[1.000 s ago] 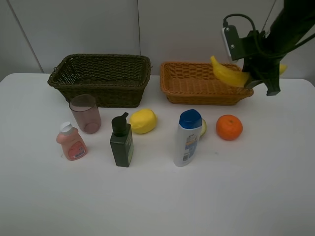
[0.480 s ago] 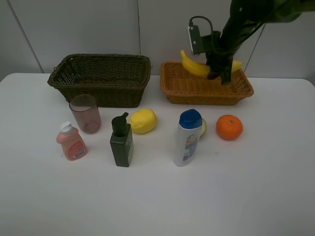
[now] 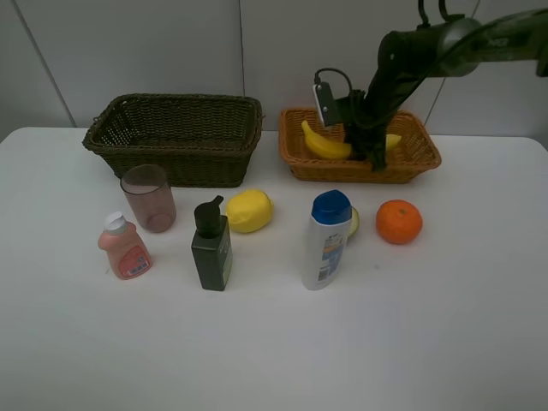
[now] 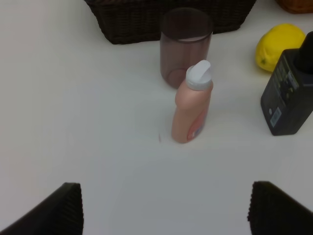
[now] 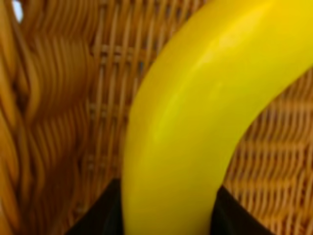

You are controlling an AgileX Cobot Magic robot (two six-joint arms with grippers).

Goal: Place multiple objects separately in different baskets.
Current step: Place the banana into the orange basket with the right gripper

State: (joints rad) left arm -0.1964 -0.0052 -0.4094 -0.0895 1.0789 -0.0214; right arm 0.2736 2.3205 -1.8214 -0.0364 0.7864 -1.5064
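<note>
My right gripper (image 3: 364,147) is shut on the banana (image 3: 324,143) and holds it low inside the light orange-brown basket (image 3: 300,159); the right wrist view shows the banana (image 5: 186,112) between my fingers over the wicker floor (image 5: 73,122). The dark basket (image 3: 175,137) stands at the back left. On the table stand the pinkish cup (image 3: 149,198), pink bottle (image 3: 123,247), green pump bottle (image 3: 211,247), lemon (image 3: 249,211), blue-capped bottle (image 3: 326,240) and orange (image 3: 399,222). The avocado (image 3: 354,220) peeks from behind the blue-capped bottle. My left gripper (image 4: 164,208) is open above the table in front of the pink bottle (image 4: 191,110).
The white table (image 3: 342,342) ends at a grey wall (image 3: 128,51) behind the baskets. In the left wrist view the cup (image 4: 186,45), lemon (image 4: 281,45) and pump bottle (image 4: 291,95) stand beyond the pink bottle.
My right arm has moved left and down with the banana, from above the basket's right end into the light basket. The other objects have not moved.
</note>
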